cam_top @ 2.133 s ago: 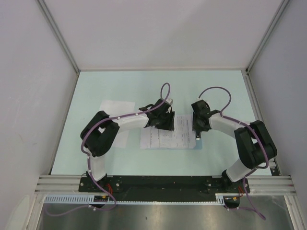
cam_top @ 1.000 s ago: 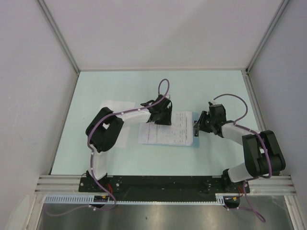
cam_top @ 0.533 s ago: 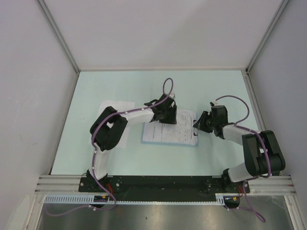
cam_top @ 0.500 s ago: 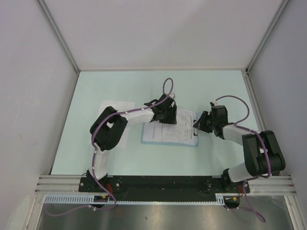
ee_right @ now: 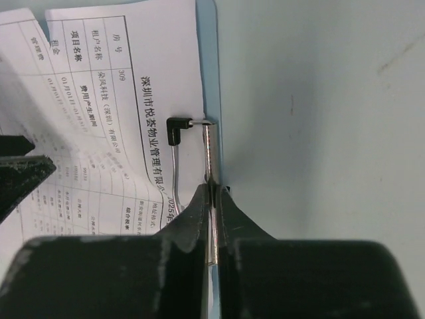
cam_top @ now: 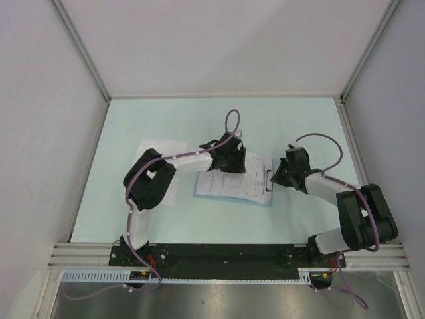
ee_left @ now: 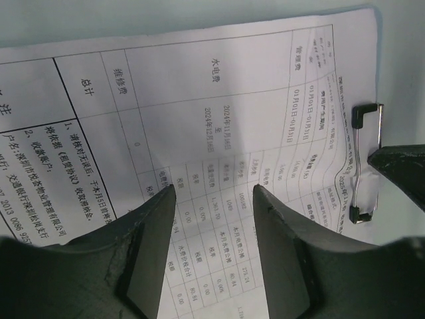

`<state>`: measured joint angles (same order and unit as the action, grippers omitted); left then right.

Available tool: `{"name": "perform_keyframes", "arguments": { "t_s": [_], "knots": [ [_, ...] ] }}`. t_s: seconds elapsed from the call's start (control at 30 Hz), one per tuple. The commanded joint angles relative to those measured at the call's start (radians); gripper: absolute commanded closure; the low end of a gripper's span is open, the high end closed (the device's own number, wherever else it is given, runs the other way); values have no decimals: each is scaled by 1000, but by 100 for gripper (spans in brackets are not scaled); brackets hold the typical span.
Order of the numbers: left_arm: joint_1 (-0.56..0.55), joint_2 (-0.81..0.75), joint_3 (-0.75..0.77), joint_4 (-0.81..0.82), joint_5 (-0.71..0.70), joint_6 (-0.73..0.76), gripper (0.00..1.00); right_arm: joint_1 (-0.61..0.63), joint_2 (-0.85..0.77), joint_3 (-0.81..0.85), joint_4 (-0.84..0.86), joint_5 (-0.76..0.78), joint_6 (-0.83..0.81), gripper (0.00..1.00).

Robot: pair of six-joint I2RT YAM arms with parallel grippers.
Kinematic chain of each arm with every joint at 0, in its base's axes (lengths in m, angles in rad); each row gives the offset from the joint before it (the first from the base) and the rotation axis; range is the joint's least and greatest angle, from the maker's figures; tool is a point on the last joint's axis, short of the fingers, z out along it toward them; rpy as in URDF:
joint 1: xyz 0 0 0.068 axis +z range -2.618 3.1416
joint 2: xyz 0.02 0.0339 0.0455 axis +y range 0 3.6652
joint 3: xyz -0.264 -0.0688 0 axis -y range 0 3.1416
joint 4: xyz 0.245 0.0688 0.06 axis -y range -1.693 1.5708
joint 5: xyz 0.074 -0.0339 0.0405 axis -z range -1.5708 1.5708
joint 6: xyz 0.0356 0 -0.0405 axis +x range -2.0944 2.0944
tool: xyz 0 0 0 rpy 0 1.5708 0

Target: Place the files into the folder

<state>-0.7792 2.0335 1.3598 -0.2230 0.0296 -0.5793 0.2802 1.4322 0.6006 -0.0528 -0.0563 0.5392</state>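
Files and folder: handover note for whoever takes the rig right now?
Left pincer: open, tips down at the printed files, near their far edge.
Right pincer: shut on the metal clip at the folder right edge.
Files lie over the folder, its blue rim showing; whether they are inside it, cannot tell. One white sheet lies apart, partly under the left arm.
Done: stack set on folder.
Left: likely secure the stack, then add the white sheet.
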Motion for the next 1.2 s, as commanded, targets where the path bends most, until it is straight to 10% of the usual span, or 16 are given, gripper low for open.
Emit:
{"name": "perform_keyframes", "arguments": {
  "t_s": [0.0,0.23,0.7,0.93,1.17],
  "knots": [
    [-9,-10,-56,-95,-26,-13,43,11,14,4,-93,46,4,100],
    [-8,-24,-74,-91,-78,-1,42,1,-6,5,-78,-2,-16,100],
    [-9,-150,-71,-93,-37,52,38,0,-127,62,-134,-74,-62,53],
    [-9,-102,-48,-102,-49,41,40,50,-64,108,-173,41,-58,62],
    [-9,-90,-60,-95,-53,38,40,106,5,149,-213,133,-62,49]
  ]
}}
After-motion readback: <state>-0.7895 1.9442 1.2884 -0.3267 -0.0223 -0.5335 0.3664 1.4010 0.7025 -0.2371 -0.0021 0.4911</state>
